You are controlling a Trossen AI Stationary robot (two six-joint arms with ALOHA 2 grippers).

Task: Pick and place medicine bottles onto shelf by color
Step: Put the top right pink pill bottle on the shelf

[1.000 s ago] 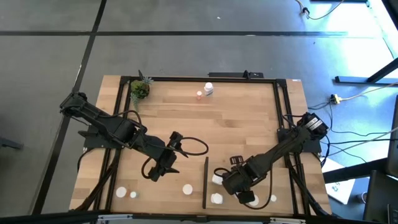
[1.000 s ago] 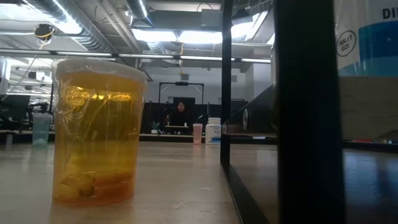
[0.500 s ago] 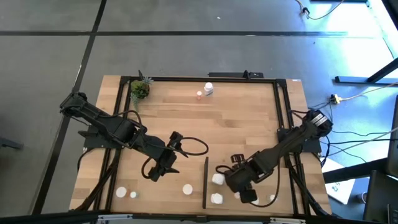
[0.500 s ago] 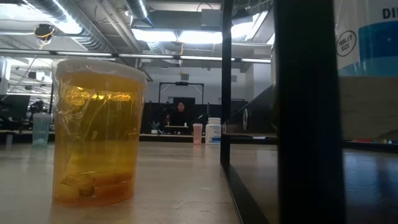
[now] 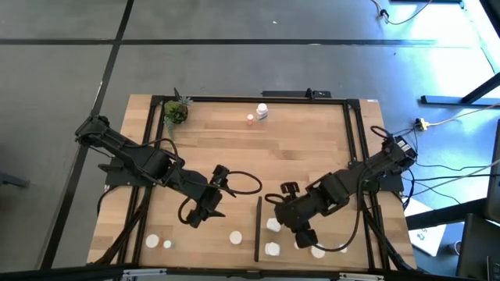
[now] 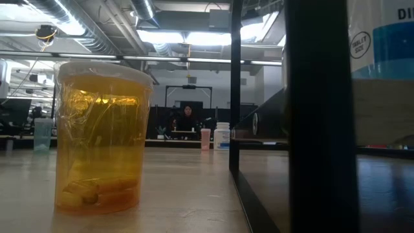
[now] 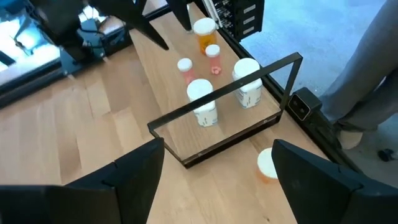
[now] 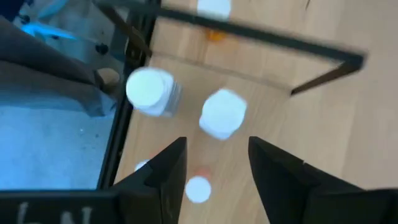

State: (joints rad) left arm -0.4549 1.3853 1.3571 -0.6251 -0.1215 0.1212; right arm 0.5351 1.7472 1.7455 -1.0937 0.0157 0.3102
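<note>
The shelf [image 5: 312, 204] is a light-wood panel at the near right, with a black upright strip [image 5: 258, 229] on its left edge. White medicine bottles [image 5: 272, 225] [image 5: 272, 249] [image 5: 318, 251] stand on it, and a small one [image 5: 342, 248] is near its corner. Others [image 5: 235, 236] [image 5: 152, 241] stand left of the strip, and two [image 5: 262, 112] stand at the far edge. My right gripper [image 5: 301, 232] [image 8: 214, 152] hangs open above the shelf's bottles, holding nothing. My left gripper [image 5: 199, 212] [image 7: 217, 162] waits open left of the strip.
A small potted plant [image 5: 175, 113] stands at the far left corner. Black frame rails [image 5: 355, 140] run along the table's sides. In the low view an orange translucent bottle [image 6: 103, 136] stands close to the camera, beside the dark shelf upright [image 6: 317, 116].
My right gripper has risen from just over the white-capped orange bottle at the shelf's near edge and drawn a little toward the table's left and far side. That bottle stays standing on the shelf and now shows uncovered.
</note>
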